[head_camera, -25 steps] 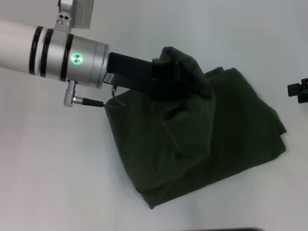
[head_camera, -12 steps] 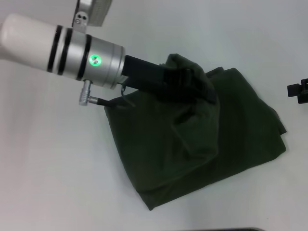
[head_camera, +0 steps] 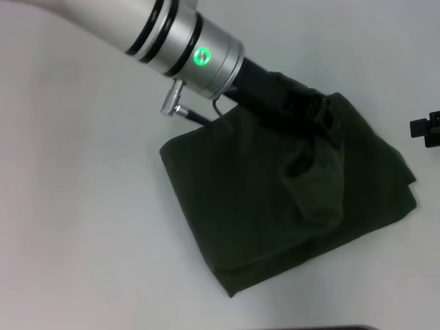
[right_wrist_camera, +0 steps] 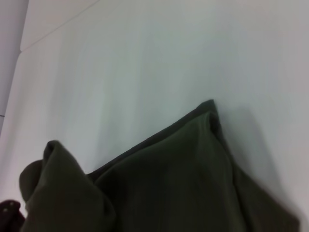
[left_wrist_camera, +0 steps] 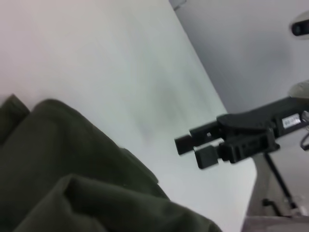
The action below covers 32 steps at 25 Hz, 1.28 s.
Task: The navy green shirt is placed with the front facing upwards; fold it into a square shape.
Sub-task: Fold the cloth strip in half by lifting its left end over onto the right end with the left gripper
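Navy green shirt [head_camera: 275, 206] folded on white table [head_camera: 82, 240], long axis diagonal. Left pincer [head_camera: 320, 113] on its far edge, closed on a raised fold. Right pincer [head_camera: 426, 130] parked at table's right edge, slightly parted, empty.

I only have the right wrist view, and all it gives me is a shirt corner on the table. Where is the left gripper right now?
Observer: The left gripper is at the far edge of the navy green shirt, with its arm reaching in from the robot's left.
Operator: And the right gripper?
Observer: The right gripper hangs off the shirt's right side, apart from the cloth.
Operator: Does the shirt lie flat?
Observer: Not fully. A puffed fold of cloth stands up just on the near side of the left gripper. The rest lies as a folded, roughly four-sided bundle on the table.
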Each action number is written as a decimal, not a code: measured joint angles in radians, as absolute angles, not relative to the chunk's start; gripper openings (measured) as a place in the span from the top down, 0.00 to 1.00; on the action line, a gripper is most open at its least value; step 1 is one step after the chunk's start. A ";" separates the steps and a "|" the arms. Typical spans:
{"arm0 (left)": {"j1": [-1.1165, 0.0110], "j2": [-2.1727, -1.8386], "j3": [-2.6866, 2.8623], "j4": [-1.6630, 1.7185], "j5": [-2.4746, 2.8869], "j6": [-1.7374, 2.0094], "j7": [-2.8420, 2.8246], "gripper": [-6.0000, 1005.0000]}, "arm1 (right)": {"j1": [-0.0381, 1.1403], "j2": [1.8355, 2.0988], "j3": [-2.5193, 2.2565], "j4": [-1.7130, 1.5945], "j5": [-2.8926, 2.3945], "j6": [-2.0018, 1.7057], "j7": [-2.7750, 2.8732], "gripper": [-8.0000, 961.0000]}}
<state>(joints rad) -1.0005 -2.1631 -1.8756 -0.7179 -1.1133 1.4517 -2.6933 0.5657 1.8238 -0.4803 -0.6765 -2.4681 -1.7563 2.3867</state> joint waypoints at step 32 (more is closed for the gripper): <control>-1.056 -2.170 -1.800 -0.736 -1.073 1.374 -2.697 0.81 | 0.563 1.827 -0.497 -0.675 -2.468 -1.738 2.410 0.31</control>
